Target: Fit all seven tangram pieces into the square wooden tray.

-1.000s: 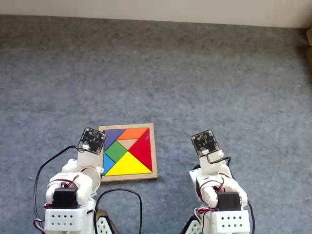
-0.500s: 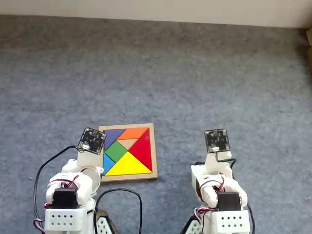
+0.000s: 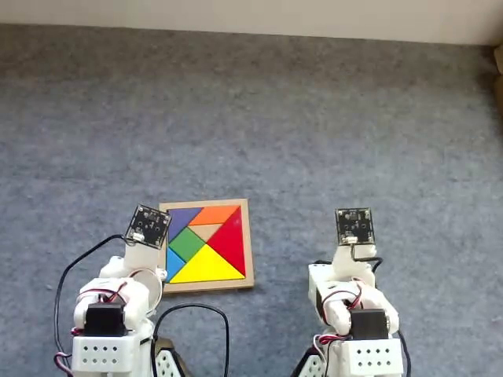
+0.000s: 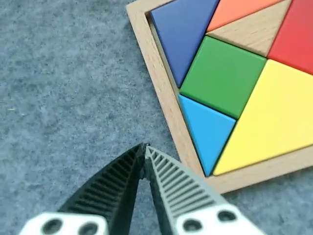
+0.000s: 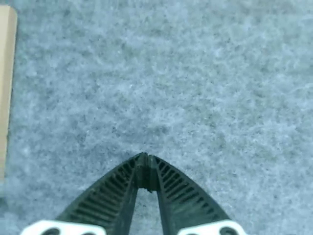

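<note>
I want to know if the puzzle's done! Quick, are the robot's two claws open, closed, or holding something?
Left gripper: closed, empty, beside the square wooden tray.
Right gripper: closed, empty.

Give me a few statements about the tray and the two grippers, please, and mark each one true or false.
1. The tray is full of pieces. True.
2. The left gripper holds the green square. False: it is shut on nothing, over the carpet beside the tray.
3. The green square shares an edge with the yellow triangle. True.
4. The right gripper is open above the tray. False: it is shut and over the carpet, off to the tray's side.
</note>
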